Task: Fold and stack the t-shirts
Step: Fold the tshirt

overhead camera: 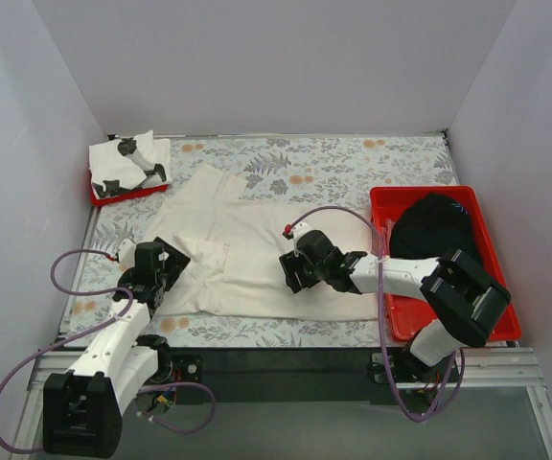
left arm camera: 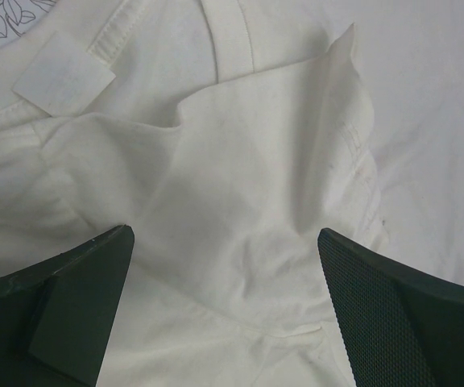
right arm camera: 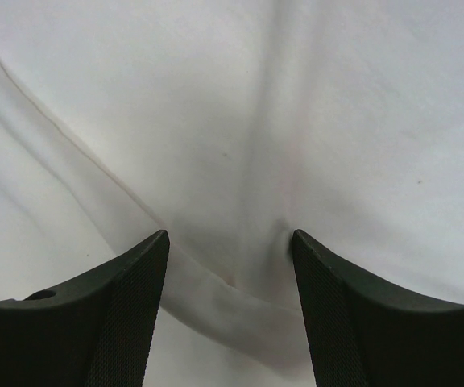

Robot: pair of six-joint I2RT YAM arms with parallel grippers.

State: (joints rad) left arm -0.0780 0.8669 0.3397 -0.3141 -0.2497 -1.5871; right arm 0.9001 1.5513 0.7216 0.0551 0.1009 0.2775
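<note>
My left pincer [overhead camera: 168, 261] stands with its fingers wide apart, low over the collar end of the cream t-shirt [overhead camera: 257, 244], rumpled cloth lying between them and nothing clamped. My right pincer [overhead camera: 288, 273] is also apart, pressed down on the middle of the same shirt, with a soft crease running between its fingers. The shirt lies spread across the flowered desk [overhead camera: 353, 158]. A black t-shirt [overhead camera: 429, 225] sits in the red tray [overhead camera: 381, 198] on my right, and a white one with black marks [overhead camera: 127, 158] sits far left.
</note>
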